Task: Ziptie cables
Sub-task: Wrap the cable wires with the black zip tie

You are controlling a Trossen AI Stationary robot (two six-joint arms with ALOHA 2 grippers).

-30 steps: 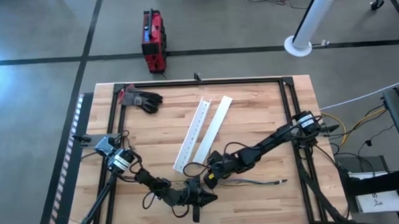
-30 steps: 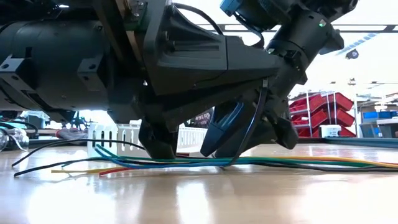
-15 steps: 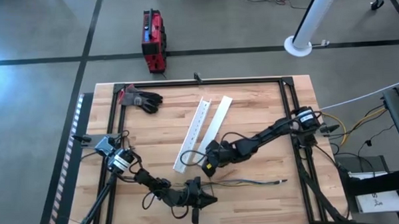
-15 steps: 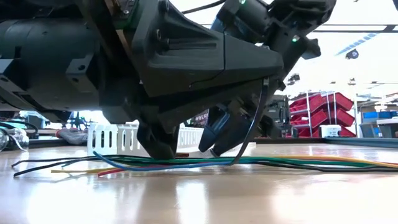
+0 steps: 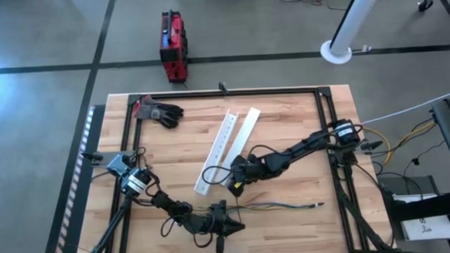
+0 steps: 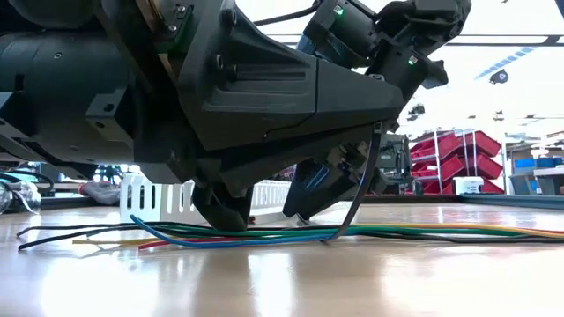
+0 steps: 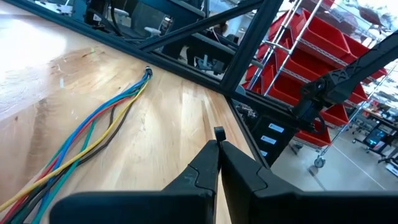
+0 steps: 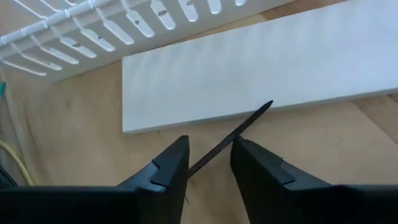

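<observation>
The cables (image 5: 276, 206) lie loose and untied along the table's front edge, about six coloured wires, so bundling remains, while the left gripper (image 5: 227, 227) rests beside them with fingers together, and the right gripper (image 5: 235, 188), near two white strips (image 5: 227, 145), is open around one black ziptie (image 8: 233, 137).

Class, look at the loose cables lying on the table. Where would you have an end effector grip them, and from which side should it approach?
Probably best to grip the cables near the end where they run bunched together, not the end where they fan apart. Come straight down from above, fingers set across the run. The cables lie flat on the table, so a sideways approach would have little to catch.
</observation>
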